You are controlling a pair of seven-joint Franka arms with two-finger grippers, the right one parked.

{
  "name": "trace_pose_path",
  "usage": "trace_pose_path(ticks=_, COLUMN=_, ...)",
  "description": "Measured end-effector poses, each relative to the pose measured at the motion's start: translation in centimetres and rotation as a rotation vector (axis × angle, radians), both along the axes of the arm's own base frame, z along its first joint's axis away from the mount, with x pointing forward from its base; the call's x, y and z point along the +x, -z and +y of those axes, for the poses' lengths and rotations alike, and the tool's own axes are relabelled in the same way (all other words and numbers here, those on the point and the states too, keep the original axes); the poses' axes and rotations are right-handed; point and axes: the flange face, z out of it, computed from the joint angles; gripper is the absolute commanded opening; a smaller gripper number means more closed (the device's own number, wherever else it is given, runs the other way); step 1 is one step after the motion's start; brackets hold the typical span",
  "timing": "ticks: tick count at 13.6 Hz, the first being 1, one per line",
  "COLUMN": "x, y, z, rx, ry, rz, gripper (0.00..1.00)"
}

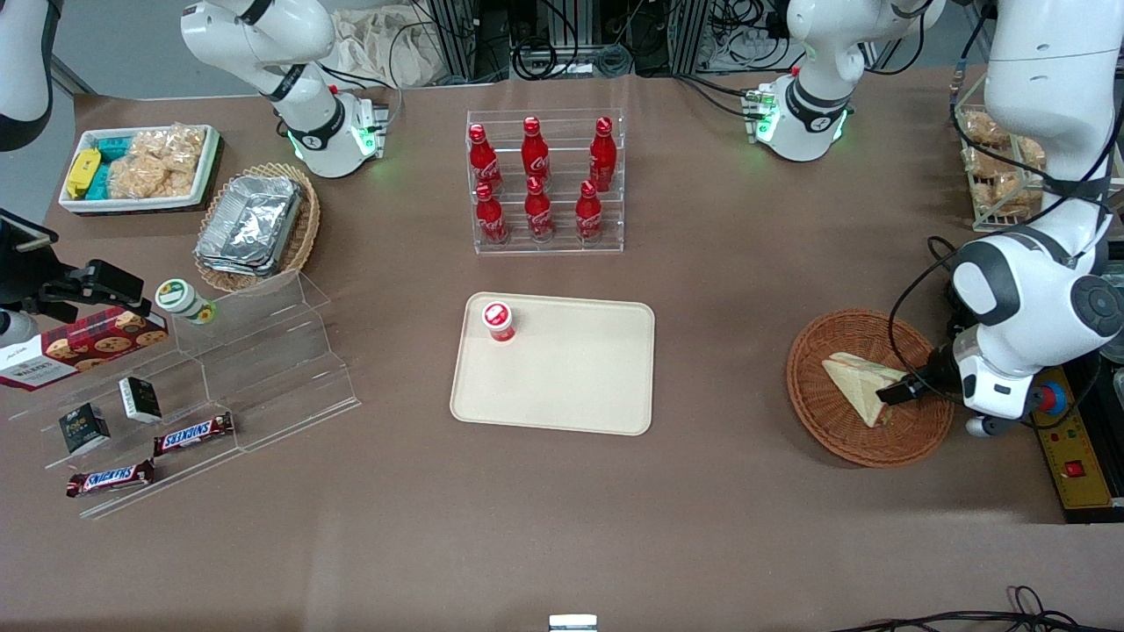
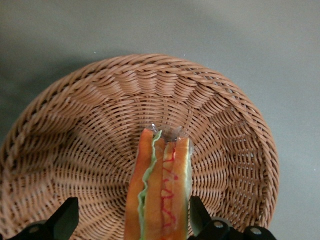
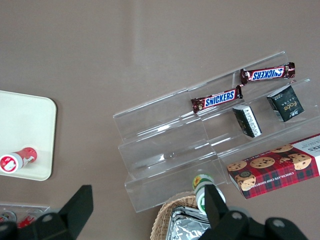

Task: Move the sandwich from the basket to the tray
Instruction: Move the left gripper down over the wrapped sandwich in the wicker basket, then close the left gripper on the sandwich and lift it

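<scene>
Two Snickers bars (image 1: 193, 434) lie far off; the gripper (image 2: 127, 220), jaws parted, straddles the sandwich (image 2: 160, 192) in the basket (image 2: 75, 135).

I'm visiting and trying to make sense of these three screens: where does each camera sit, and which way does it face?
Front view: looks down on the whole table; shows both arms, the tray, and the gripper at the sandwich in the basket.
Left wrist view: rides the working arm, facing the sandwich in the basket; both of its fingers show, open.
Right wrist view: rides the parked arm, facing the clear snack shelf; its own fingers show.
Shared: the front and left wrist views both show the sandwich and basket.
</scene>
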Motion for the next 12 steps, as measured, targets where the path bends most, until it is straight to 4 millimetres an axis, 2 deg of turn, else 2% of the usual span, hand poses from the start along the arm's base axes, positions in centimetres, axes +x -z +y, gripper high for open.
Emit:
trace_pose_path(ticks=1, x=0.0, y=0.1, z=0.0, rx=-0.003, ry=-0.004, rz=-0.002, gripper=1.00)
trace_pose_path(ticks=2, x=0.0, y=0.1, z=-0.1, rx=-0.005, ry=-0.005, rz=-0.001, gripper=0.94)
trace_pose_path(ticks=3, x=0.0, y=0.3, z=-0.4, rx=-0.008, ry=-0.002, rz=0.001, gripper=0.82)
trace_pose_path(ticks=6, x=0.1, y=0.7, z=-1.5, rx=-0.030, ry=-0.013, rz=0.000, gripper=0.34)
trace_pose_path(ticks=8, x=0.2, y=0.7, z=-1.5, rx=-0.034, ry=-0.021, rz=-0.002, gripper=0.15)
trace_pose_path(ticks=10, x=0.6, y=0.0, z=-1.6, rx=-0.034, ry=-0.028, rz=-0.015, gripper=0.07)
trace_pose_path(ticks=12, x=1.4, y=-1.7, z=-2.8, rx=-0.033, ry=-0.008, rz=-0.047, gripper=0.05)
